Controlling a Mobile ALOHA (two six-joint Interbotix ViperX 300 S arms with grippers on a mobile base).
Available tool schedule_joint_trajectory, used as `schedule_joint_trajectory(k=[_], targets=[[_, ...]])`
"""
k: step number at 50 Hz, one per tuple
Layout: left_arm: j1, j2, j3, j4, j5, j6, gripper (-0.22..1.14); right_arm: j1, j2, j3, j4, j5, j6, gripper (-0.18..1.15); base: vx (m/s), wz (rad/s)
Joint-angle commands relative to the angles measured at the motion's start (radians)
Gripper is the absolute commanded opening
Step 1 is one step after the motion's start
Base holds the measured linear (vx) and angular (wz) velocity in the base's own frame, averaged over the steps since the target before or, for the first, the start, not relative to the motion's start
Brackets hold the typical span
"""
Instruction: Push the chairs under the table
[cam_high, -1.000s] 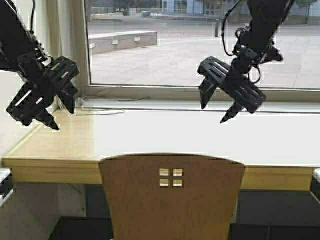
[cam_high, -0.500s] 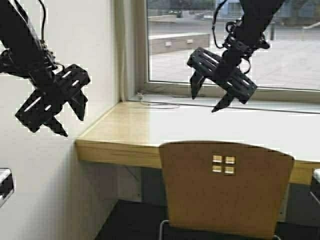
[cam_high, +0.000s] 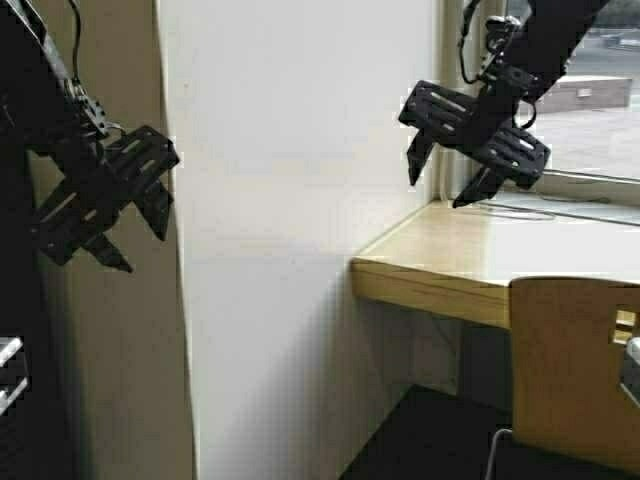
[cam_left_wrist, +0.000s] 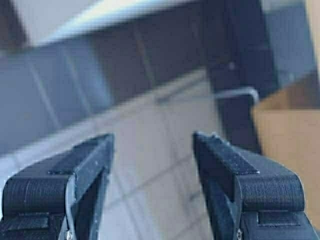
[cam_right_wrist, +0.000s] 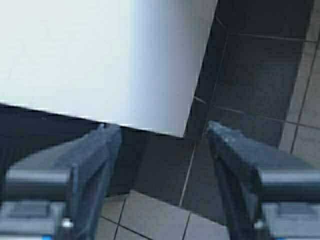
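One light tan chair (cam_high: 575, 370) shows at the lower right of the high view, its backrest upright and cut off by the frame edge, standing against the table's yellowish front edge. Only the left end of the table (cam_high: 440, 258) is in view, butting against a white wall. My right gripper (cam_high: 438, 190) hangs open in the air above that end of the table, touching nothing. Far left, my left gripper (cam_high: 138, 245) is open in front of the wall. In the left wrist view the left gripper (cam_left_wrist: 152, 137) is empty, with a tan chair part (cam_left_wrist: 295, 135) beyond it. The right gripper (cam_right_wrist: 162, 129) is empty too.
A white wall (cam_high: 290, 220) fills the middle of the high view, with a corner edge (cam_high: 165, 200) near my left arm. A window (cam_high: 600, 90) sits behind the table. Dark tiled floor (cam_right_wrist: 250, 70) lies below, and a paler tiled patch (cam_left_wrist: 160, 165) shows under the left gripper.
The robot has turned or driven left: chair and table slid from the centre to the right edge, and the wall now fills the view. Both grippers stay open and empty.
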Motion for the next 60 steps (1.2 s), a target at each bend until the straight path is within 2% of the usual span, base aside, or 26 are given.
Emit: schedule_joint_trajectory(k=[1, 16, 29, 41, 48, 54, 60], targets=[[-0.005, -0.014, -0.038, 0.037, -0.011, 0.002, 0.83, -0.005, -0.028, -0.008, -0.005, -0.005, -0.005, 0.89, -0.29, 0.36], [-0.026, -0.008, -0.048, 0.048, -0.018, 0.000, 0.83, -0.003, -0.032, 0.005, -0.044, 0.000, -0.005, 0.89, -0.31, 0.19], [-0.043, 0.051, -0.120, 0.051, -0.026, 0.000, 0.83, -0.026, -0.038, -0.011, -0.058, 0.006, -0.008, 0.89, -0.40, 0.05], [-0.048, 0.078, -0.140, 0.080, -0.034, 0.002, 0.83, -0.092, -0.008, -0.052, -0.161, 0.025, -0.006, 0.89, -0.40, -0.02], [-0.083, 0.100, -0.149, 0.078, -0.034, -0.006, 0.83, -0.146, -0.006, -0.058, -0.216, 0.058, -0.008, 0.89, -0.31, -0.07], [-0.092, 0.106, -0.132, 0.077, -0.035, -0.008, 0.83, -0.152, 0.006, -0.063, -0.284, 0.060, -0.005, 0.89, -0.32, -0.05], [-0.104, 0.106, -0.135, 0.057, -0.037, -0.020, 0.83, -0.155, 0.021, -0.091, -0.287, 0.063, 0.000, 0.89, -0.32, -0.09]])
